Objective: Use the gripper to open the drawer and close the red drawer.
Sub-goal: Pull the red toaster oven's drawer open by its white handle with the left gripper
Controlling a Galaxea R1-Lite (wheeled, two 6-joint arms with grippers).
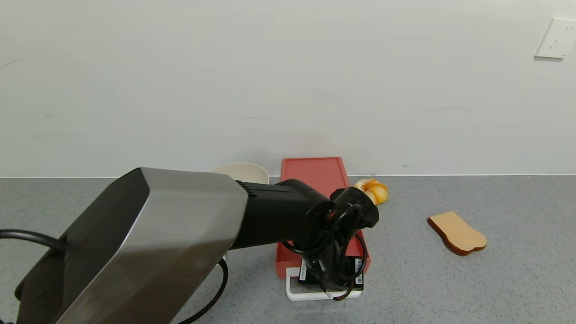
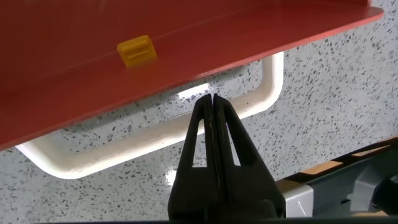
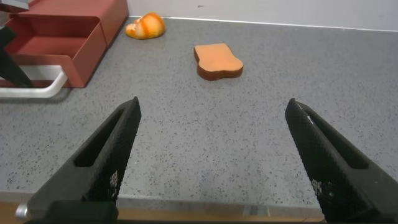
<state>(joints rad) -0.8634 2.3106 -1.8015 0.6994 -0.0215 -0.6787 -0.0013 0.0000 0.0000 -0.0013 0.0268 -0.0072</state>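
Note:
The salmon-red drawer (image 1: 315, 173) lies flat near the back wall, and its red tray (image 3: 53, 50) is slid out toward me. A white loop handle (image 1: 294, 294) sticks out from the tray's front. My left gripper (image 1: 334, 291) points down into that loop. In the left wrist view my left gripper (image 2: 212, 98) is shut, fingers pressed together with nothing between them, the tips against the handle's (image 2: 124, 146) white bar. A small yellow block (image 2: 137, 51) shows on the red tray (image 2: 93, 81). My right gripper (image 3: 214, 106) hangs open over bare table.
A beige bowl (image 1: 243, 171) stands left of the drawer, partly behind my left arm. An orange pastry (image 1: 373, 190) lies just right of the drawer, and a toast slice (image 1: 456, 233) farther right. The table's front edge (image 3: 205, 208) is close under my right gripper.

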